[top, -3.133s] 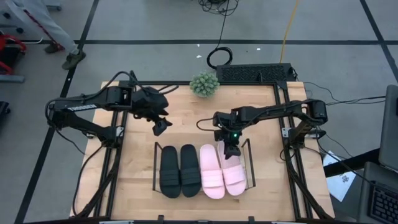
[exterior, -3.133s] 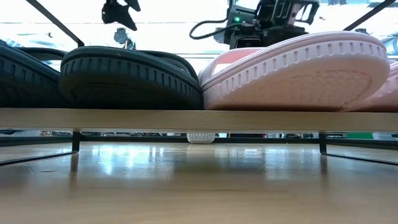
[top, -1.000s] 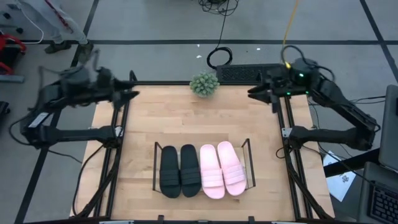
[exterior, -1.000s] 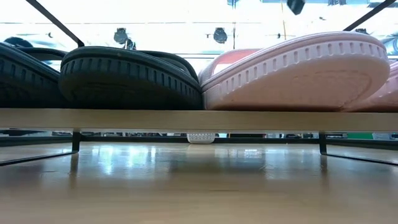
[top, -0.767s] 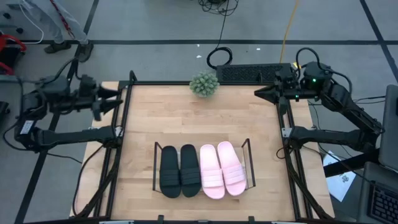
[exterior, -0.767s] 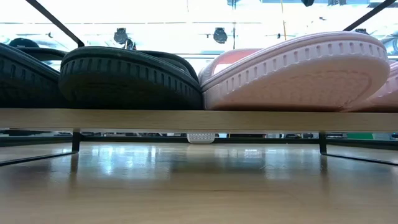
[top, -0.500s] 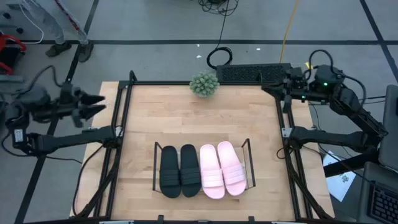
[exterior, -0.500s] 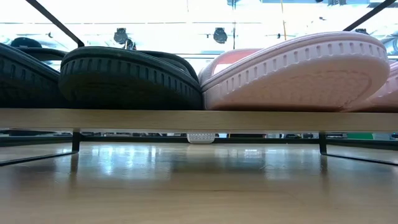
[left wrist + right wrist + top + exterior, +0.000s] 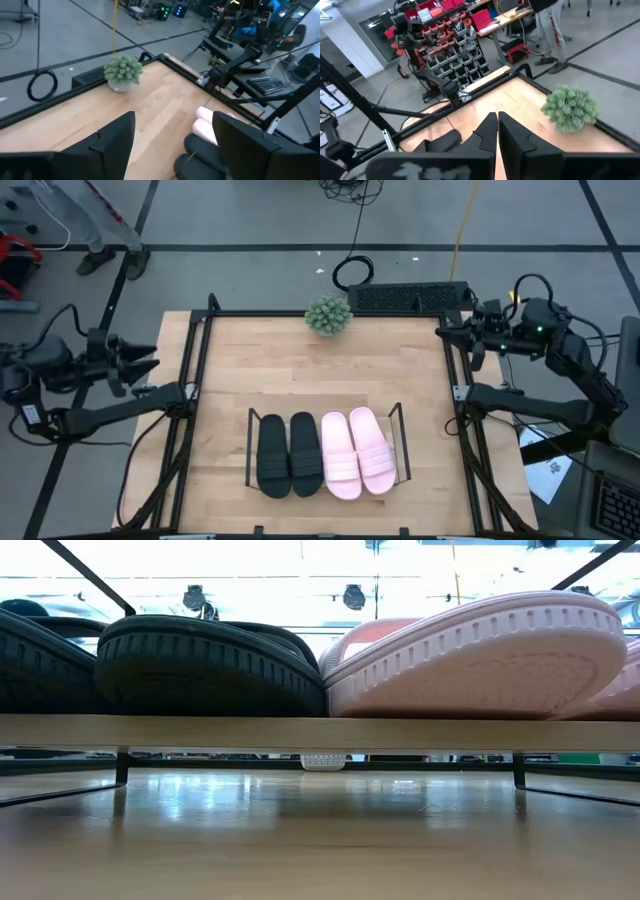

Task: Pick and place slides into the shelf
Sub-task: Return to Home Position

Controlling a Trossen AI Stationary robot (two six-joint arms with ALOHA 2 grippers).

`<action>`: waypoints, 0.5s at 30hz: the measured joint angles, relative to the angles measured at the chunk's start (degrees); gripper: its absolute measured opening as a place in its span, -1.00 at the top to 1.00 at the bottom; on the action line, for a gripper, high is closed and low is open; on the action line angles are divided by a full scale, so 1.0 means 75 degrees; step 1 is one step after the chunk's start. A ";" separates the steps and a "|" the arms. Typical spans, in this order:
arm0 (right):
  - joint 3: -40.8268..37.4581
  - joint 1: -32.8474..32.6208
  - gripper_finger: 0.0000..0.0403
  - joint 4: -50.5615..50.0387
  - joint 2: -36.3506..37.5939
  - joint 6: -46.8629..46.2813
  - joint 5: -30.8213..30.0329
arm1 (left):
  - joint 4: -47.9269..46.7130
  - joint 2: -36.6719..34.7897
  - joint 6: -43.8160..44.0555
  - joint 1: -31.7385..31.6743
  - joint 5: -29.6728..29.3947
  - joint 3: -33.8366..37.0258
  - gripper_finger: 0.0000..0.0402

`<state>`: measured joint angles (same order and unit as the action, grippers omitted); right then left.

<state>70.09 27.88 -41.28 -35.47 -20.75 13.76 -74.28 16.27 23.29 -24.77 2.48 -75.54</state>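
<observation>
Two black slides (image 9: 282,455) and two pale pink slides (image 9: 355,452) lie side by side, soles down, on the low shelf (image 9: 402,442) near the table's front middle. In the low view the black slides (image 9: 200,665) and pink slides (image 9: 480,655) rest on the shelf's panel (image 9: 320,732). My left gripper (image 9: 145,352) is open and empty beyond the table's left edge; its fingers show in the left wrist view (image 9: 172,142). My right gripper (image 9: 445,332) is shut and empty at the table's far right corner; its wrist view (image 9: 497,132) shows the fingertips together.
A small green plant (image 9: 328,315) stands at the table's far edge, middle. The black table frame (image 9: 205,330) runs along both sides. A black box with cables (image 9: 410,296) lies behind the table. A person's legs (image 9: 100,225) show far left on the floor.
Both arms have drawn back outward: my left gripper has gone past the table's left edge, my right gripper toward the table's far right corner and past it. The slides have stayed still on the shelf.
</observation>
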 joint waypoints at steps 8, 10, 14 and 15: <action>-0.1832 -0.0003 0.98 0.1182 0.1532 -0.0661 0.0366 | 0.0271 -0.1768 0.0862 -0.0324 -0.0087 0.0895 -0.33; -0.2386 -0.0003 0.98 0.1899 0.1941 -0.0907 0.0563 | 0.0281 -0.2119 0.1053 -0.0536 0.0301 0.1107 -0.33; -0.3565 -0.0009 0.98 0.2815 0.2548 -0.1531 0.1039 | -0.0291 -0.2104 0.0903 -0.1167 0.0916 0.1277 -0.33; -0.3902 -0.0015 0.98 0.3045 0.2635 -0.1671 0.1161 | -0.0233 -0.2101 0.0790 -0.1350 0.1061 0.1337 -0.33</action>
<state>40.83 27.77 -18.45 -15.70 -33.28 22.46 -76.03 0.51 29.21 -34.90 10.44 -65.52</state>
